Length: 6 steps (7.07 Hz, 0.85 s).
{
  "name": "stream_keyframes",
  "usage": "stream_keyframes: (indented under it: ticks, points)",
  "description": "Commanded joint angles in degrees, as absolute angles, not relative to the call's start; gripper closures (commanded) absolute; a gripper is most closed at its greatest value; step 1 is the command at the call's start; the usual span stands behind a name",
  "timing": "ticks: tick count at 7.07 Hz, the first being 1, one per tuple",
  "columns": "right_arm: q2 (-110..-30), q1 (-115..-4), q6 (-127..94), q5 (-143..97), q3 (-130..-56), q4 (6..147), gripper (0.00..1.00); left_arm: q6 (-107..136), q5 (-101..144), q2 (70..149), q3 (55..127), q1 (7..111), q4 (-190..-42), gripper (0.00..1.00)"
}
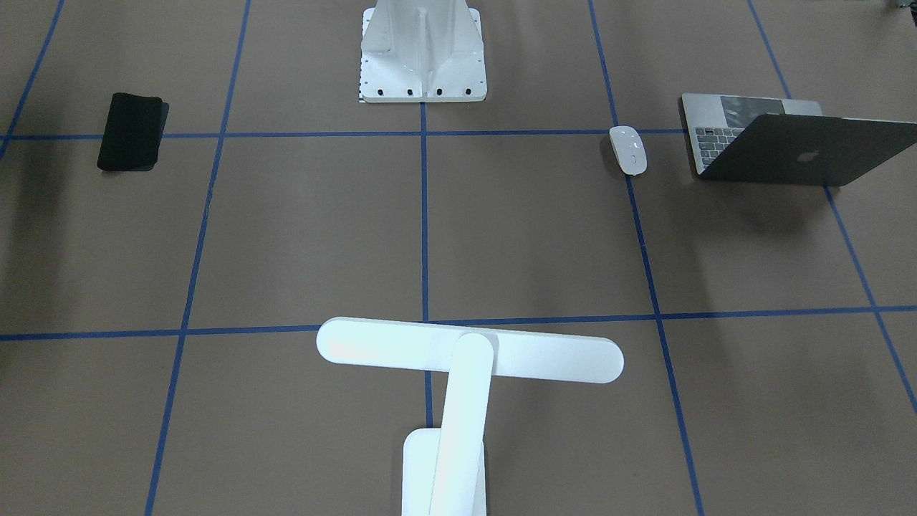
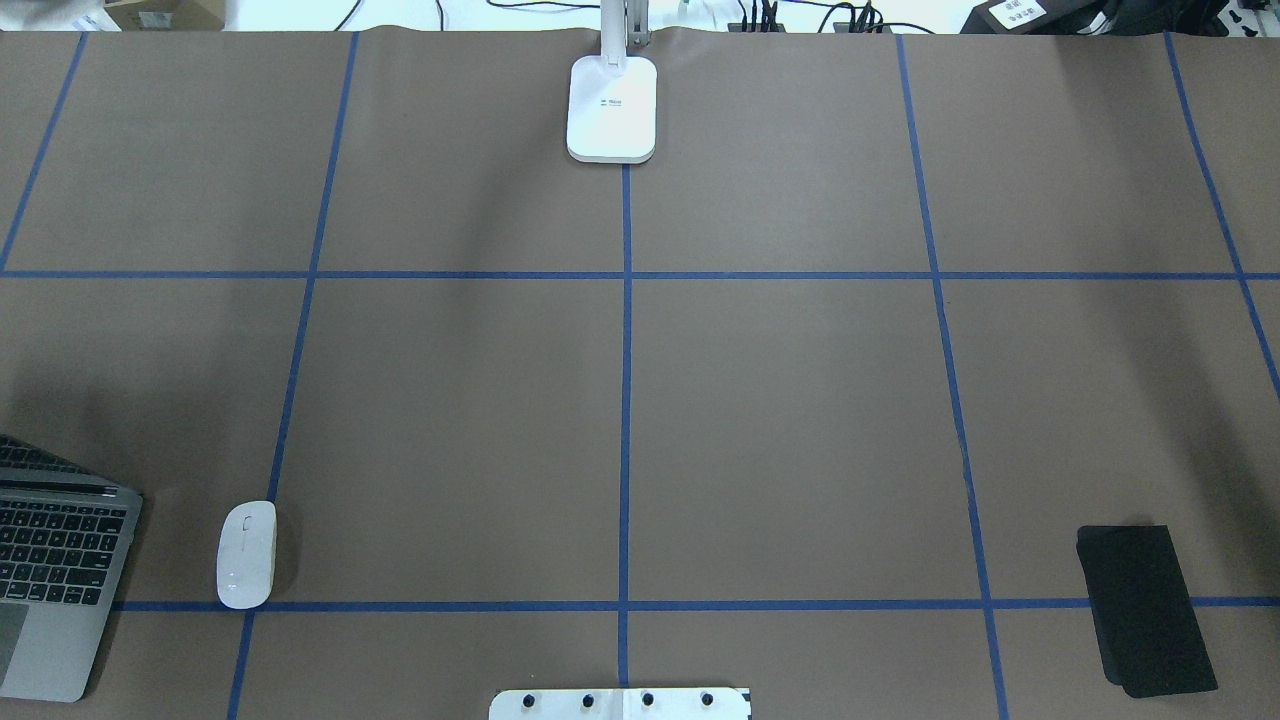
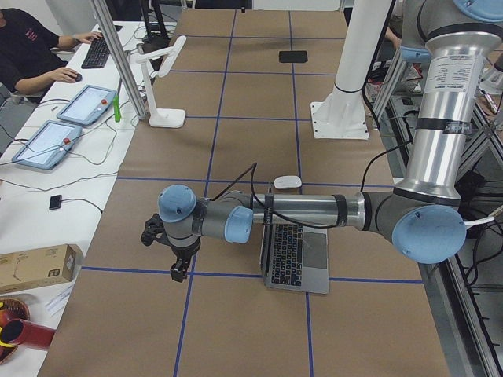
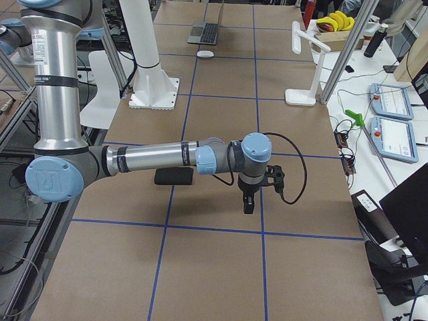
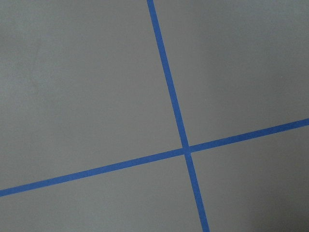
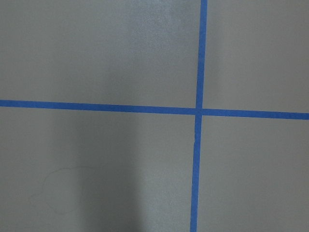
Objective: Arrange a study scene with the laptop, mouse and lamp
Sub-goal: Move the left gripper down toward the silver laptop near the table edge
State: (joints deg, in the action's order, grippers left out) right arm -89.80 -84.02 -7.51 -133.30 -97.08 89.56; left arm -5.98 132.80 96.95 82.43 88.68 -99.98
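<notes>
Laptop [image 3: 292, 258] open, mouse [image 3: 288, 182] just beside, left pincer [image 3: 180, 270] near, right pincer [image 4: 248, 202] well apart, both empty, whether open or closed unclear

— Where does the slim grey metal laptop [image 2: 60, 560] lie?
— At the robot's near left corner of the brown paper-covered table [image 2: 800, 400]. The small white oval mouse [image 2: 247, 555] lies just beside it on the right, not touching.
— And the white T-shaped desk lamp [image 2: 612, 110]?
— It stands at the middle of the far edge, straight across from the white bolted metal bracket [image 2: 620, 703] at the near edge.
— The black rectangular mat [image 2: 1145, 610]?
— On the near right, well apart from everything else.
</notes>
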Motion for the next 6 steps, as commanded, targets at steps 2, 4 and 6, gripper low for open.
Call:
stream_keyframes:
  ticks: [2,4,6]
  points:
    - [-88.2,-84.0,-7.6,-133.6,-97.8,89.6,0.0,-6.0,132.8,97.0,82.8,88.7,-99.9,0.0]
    - [-87.5,-83.4,-7.6,-132.5,-98.1,89.6,0.0,-5.5,136.3,96.9,87.4,88.9,-99.8,0.0]
    - [-87.6,-83.4,-9.5,-132.9,-100.3,89.2,0.0,-5.4,137.5,92.4,101.5,88.8,-94.7,0.0]
